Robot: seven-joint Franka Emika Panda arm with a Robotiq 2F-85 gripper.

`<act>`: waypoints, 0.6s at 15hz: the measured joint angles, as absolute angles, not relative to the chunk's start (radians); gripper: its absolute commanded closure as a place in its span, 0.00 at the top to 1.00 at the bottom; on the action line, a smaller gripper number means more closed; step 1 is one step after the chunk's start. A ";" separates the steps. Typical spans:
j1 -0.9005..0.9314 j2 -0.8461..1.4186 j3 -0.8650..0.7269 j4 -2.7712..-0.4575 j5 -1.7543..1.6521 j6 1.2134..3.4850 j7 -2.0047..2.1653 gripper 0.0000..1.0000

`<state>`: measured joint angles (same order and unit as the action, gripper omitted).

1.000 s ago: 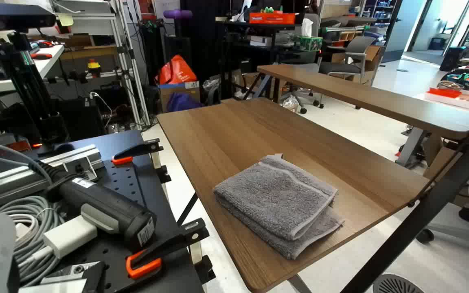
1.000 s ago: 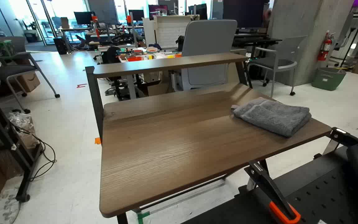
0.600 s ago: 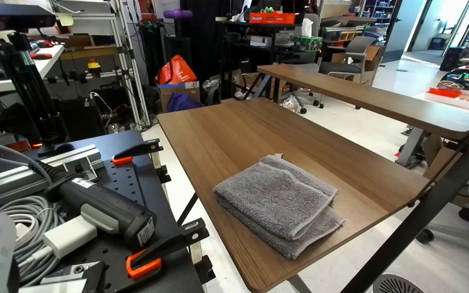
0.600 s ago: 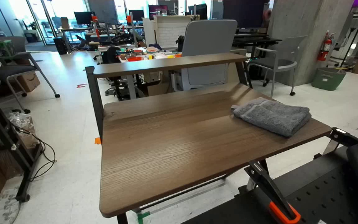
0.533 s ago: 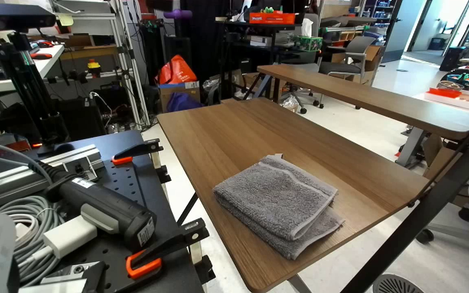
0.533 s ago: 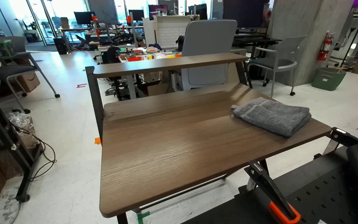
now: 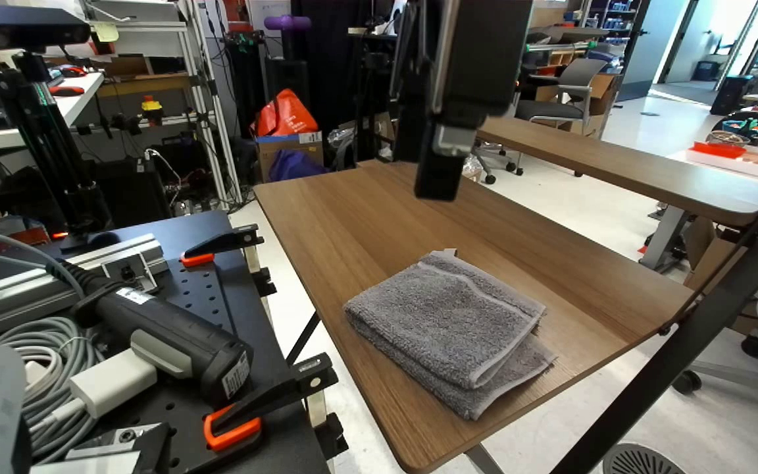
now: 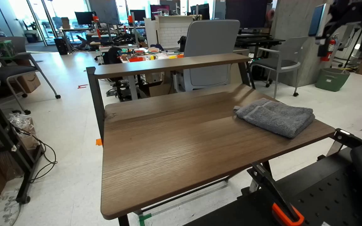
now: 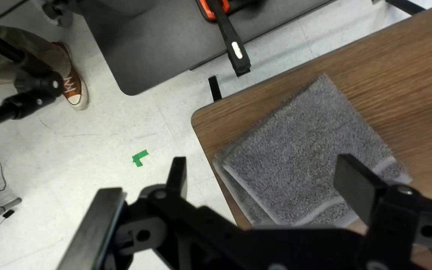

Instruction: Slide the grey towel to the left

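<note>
The grey towel (image 7: 445,322) lies folded in several layers near one end of the brown table (image 7: 353,217). It also shows in an exterior view (image 8: 276,117) and in the wrist view (image 9: 306,150). My gripper (image 9: 266,172) is open and empty, its two black fingers wide apart. In the wrist view one finger (image 9: 177,174) stands over the floor beyond the table's edge and the other overlaps the towel. In both exterior views the gripper (image 7: 424,164) hangs in the air, above and apart from the towel; it also shows at the upper right (image 8: 345,47).
A raised shelf (image 8: 168,66) runs along one long side of the table. A black bench (image 7: 201,296) with orange-tipped clamps (image 7: 234,431), a black handheld device (image 7: 168,336) and coiled cables stands beside the other. A person's shoe (image 9: 75,88) shows on the floor.
My gripper has come into both exterior views from the top; it was out of view in the earlier frames. The towel has not moved.
</note>
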<state>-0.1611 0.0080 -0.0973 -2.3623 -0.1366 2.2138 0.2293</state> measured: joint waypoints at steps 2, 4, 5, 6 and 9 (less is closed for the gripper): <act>-0.140 0.094 -0.096 -2.326 -0.107 2.271 0.245 1.00; -0.120 0.163 -0.094 -2.303 -0.075 2.322 0.245 1.00; -0.111 0.193 -0.094 -2.295 -0.066 2.348 0.245 1.00; -0.103 0.220 -0.093 -2.289 -0.055 2.374 0.246 1.00; -0.089 0.288 -0.093 -2.277 -0.032 2.451 0.246 1.00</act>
